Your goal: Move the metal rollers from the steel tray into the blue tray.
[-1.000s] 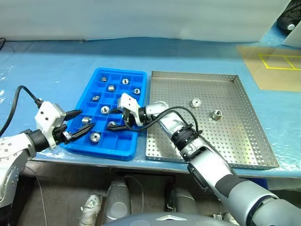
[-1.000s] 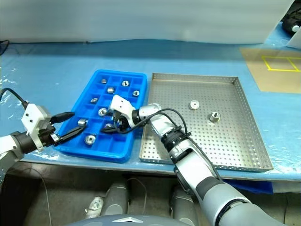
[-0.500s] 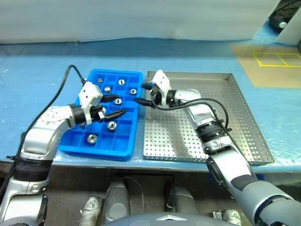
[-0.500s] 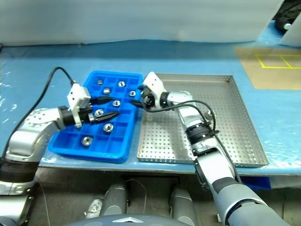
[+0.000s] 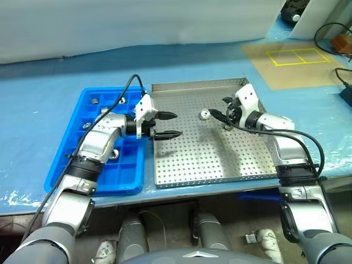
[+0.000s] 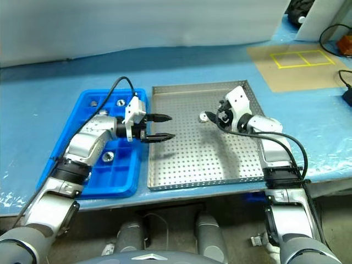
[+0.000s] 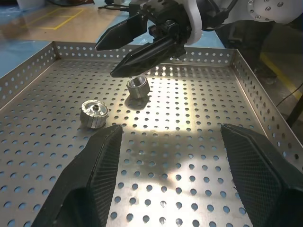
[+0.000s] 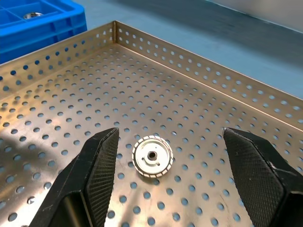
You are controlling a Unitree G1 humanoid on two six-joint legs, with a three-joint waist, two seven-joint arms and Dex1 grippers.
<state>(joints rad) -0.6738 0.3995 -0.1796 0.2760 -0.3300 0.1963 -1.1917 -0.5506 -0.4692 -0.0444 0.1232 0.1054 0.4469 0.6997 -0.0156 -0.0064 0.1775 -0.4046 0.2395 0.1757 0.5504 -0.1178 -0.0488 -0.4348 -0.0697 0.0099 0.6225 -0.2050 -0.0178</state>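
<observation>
blue-covered bench (image 5: 49, 82) | steel tray (image 5: 214, 165): two metal rollers (image 5: 204, 114) | blue tray (image 5: 60, 176) alongside | left gripper (image 5: 169, 125) parted, empty | right gripper (image 5: 220, 108) parted, empty, beside rollers

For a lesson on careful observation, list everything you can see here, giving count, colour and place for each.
steel tray: one, silver, perforated, centre of the table
blue tray: one, blue, gridded, beside the steel tray on the robot's left
rollers: two, silver, in the steel tray around its middle
more rollers: several, silver, in blue tray compartments; the arm hides some
table cover: one, blue, under both trays
mat: one, tan with yellow lines, far right
left end effector: one, black, open, over the steel tray
right end effector: one, black, open, by the two rollers
</observation>
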